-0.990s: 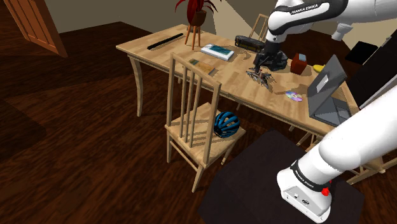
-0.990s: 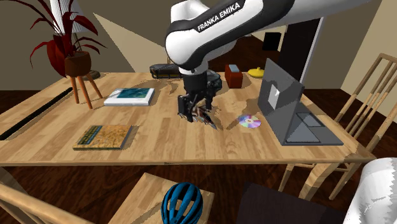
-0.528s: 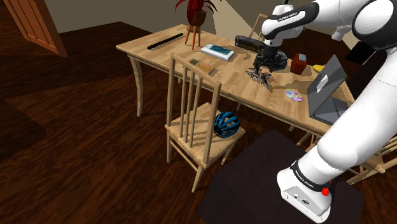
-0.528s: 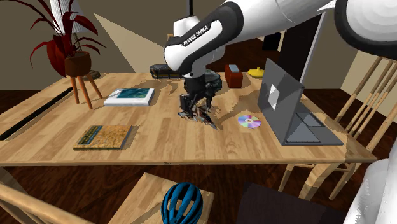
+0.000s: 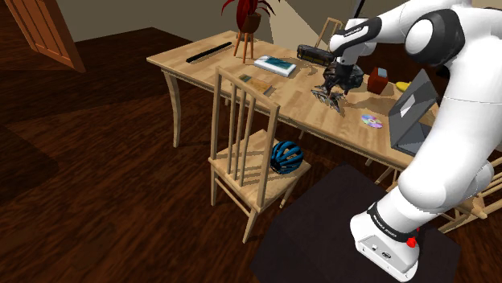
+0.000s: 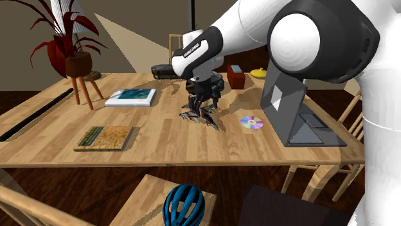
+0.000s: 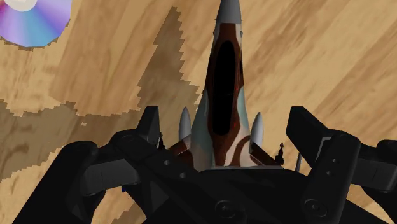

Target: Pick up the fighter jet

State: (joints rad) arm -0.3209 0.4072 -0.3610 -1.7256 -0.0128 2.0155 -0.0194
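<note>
The claw (image 7: 226,127) hangs low over the fighter jet (image 7: 222,89), its two black fingers (image 7: 150,125) spread wide, one on each side of the slim body. In the wrist view bare wood shows between each finger and the jet, so nothing is gripped yet. The jet lies flat on the bench (image 6: 51,147) near its middle, nose pointing away from the palm. The claw seems lined up across the narrow body and not the wings, probably because that is the one part the fingers can span. The next move looks like a short drop and a squeeze, and the risk is pinching one of the small side missiles and twisting the jet

In the second exterior view, taking the jet as the clock's centre:
- one shiny disc (image 6: 252,122) lies near at three o'clock
- one open laptop (image 6: 286,103) stands beyond it, also at three
- two books: a patterned book (image 6: 106,137) at eight o'clock and a teal book (image 6: 132,97) at ten
- one potted plant (image 6: 78,64) on a small stand, further out at ten
- one blue helmet (image 6: 184,204) at six, on a chair seat below the bench edge

There is one jet and one claw
</note>
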